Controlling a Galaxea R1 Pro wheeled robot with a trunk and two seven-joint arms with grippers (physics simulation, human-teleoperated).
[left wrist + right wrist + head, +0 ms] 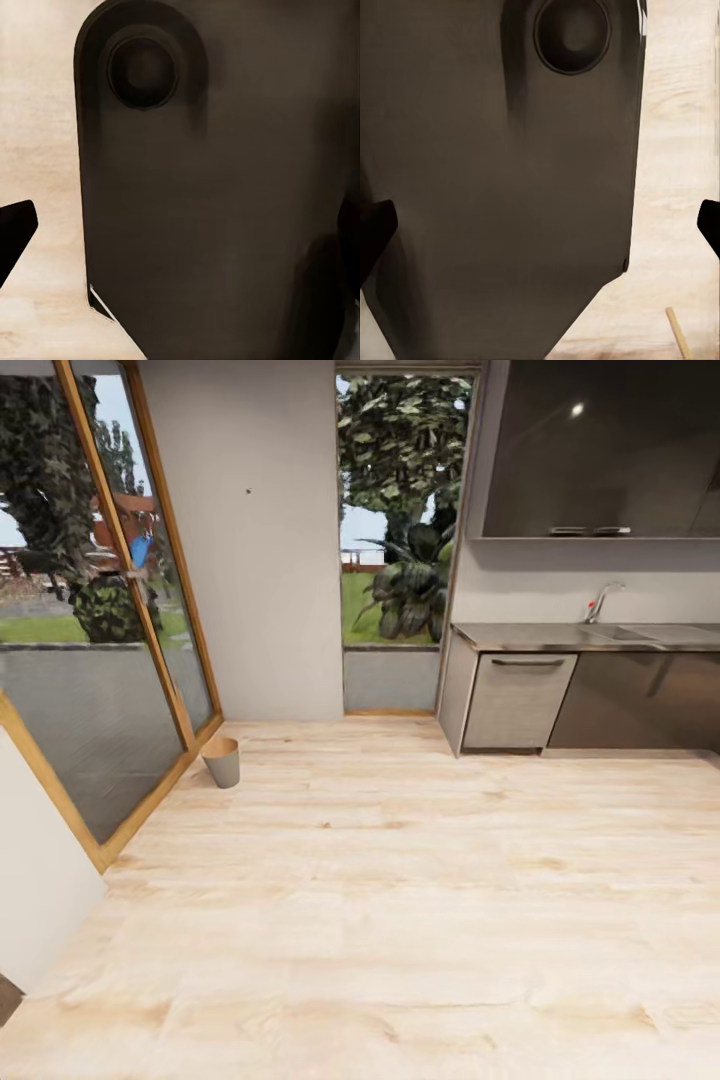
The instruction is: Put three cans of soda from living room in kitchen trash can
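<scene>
The light wood plank floor [400,920] covered the near and middle ground of the head view. At far left stood the wood-framed glass door [100,650], tilted in the picture, with garden beyond it. A plain grey wall [260,540] separated it from a tall window [400,510] showing dark green foliage. At far right ran the kitchen unit: a dark glossy wall cabinet [600,450] above a grey steel counter [560,635] with a chrome tap [603,601] and sink, and grey-brown base cabinets [518,700] below.

The small round grey bin [222,760] stood on the floor at far left, just beside the foot of the glass door. Its long axis was roughly upright, with the mouth pointing up and the walls tapering downward. The copper-brown rim was visible; the interior contents could not be determined at this size.

In the left wrist view, a dark fingertip [15,232] of the left claw showed at one edge against a large dark robot body panel [217,195]. In the right wrist view, dark fingertips [373,232] of the right claw showed at both edges, spread wide apart with nothing between them. The left claw's opening could not be determined.
</scene>
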